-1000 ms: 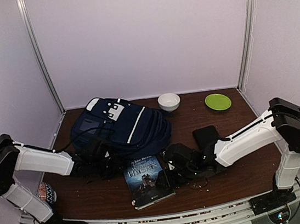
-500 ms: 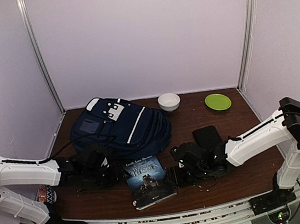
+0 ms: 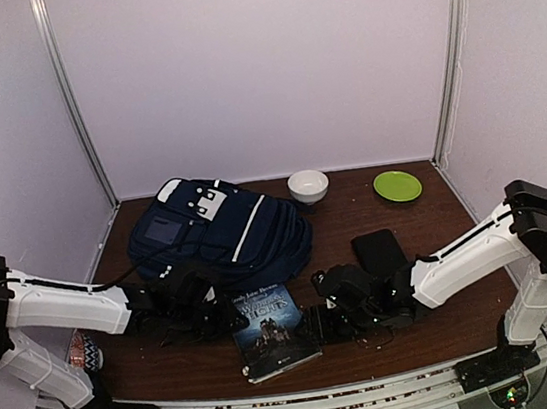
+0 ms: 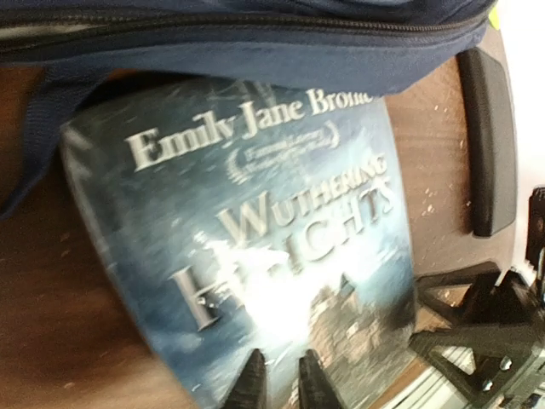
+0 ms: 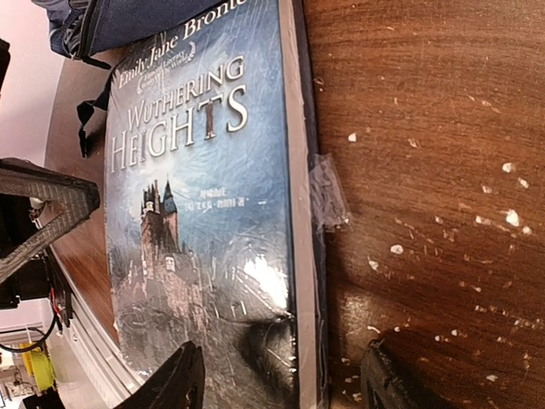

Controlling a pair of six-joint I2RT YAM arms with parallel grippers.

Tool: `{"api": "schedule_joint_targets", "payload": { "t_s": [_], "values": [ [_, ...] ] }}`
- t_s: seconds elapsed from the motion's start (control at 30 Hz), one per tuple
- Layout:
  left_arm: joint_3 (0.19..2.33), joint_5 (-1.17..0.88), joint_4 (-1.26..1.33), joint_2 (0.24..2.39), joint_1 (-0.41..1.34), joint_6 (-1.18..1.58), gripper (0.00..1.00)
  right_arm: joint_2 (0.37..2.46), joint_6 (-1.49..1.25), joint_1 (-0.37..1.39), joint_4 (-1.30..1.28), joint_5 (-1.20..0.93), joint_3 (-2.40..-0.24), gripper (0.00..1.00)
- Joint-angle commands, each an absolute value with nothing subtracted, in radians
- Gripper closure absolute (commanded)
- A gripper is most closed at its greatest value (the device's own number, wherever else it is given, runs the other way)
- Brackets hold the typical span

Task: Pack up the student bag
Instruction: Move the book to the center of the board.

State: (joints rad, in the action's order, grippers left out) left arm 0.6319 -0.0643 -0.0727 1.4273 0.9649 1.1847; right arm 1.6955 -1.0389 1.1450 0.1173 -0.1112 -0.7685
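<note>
– Top external: what has just changed, and where does it leave me?

– Your left gripper (image 3: pixel 218 316) has swung back in. 1 second ago it sat at the near edge of the student bag (image 3: pixel 219 234), then it pulled away to the left. Now it reaches right and hangs over the left side of the book (image 3: pixel 273 331). Your right gripper (image 3: pixel 321 321) has shifted slightly right, still at the book's right edge.

– Is either one gripping?

– The right one is not. In its wrist view the jaws stand wide, 1 finger over the cover and the other over the bare table (image 3: pixel 434 274), with the book's right edge between them. The left one I cannot tell. Its fingertips (image 4: pixel 254 382) sit close together above the cover, blurred, and whether they pinch anything is hidden.

– And the bag?

– It lies flat at the far left of the table, its near edge touching the book's far edge. The left wrist view shows a zip line along that edge, and I can see no opening there.

– So what does it mean?

– My judgement is that you have left the bag and turned both arms to the book, so packing is only beginning. The book lies flat outside the bag. You will need 1 finger under that right edge, and the bag's mouth opened, before the book can go in.
</note>
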Motion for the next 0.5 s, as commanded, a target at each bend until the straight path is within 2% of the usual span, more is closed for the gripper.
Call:
{"api": "schedule_joint_targets", "payload": {
  "t_s": [0.0, 0.1, 0.3, 0.47],
  "values": [
    [0.642, -0.064, -0.01, 1.514, 0.971, 1.197, 0.84, 1.721, -1.065, 1.143, 0.142, -0.14, -0.754, 0.37],
    [0.591, -0.058, 0.02, 1.562, 0.971, 1.234, 1.0, 1.719, -1.074, 1.144, 0.146, -0.164, -0.754, 0.37],
    [0.486, -0.08, 0.187, 1.645, 0.969, 1.313, 1.0, 1.737, -1.107, 1.143, 0.23, -0.26, -0.738, 0.37],
    [0.437, -0.131, 0.343, 1.745, 0.969, 1.359, 1.0, 1.764, -1.137, 1.144, 0.334, -0.33, -0.74, 0.45]
  ]
}}
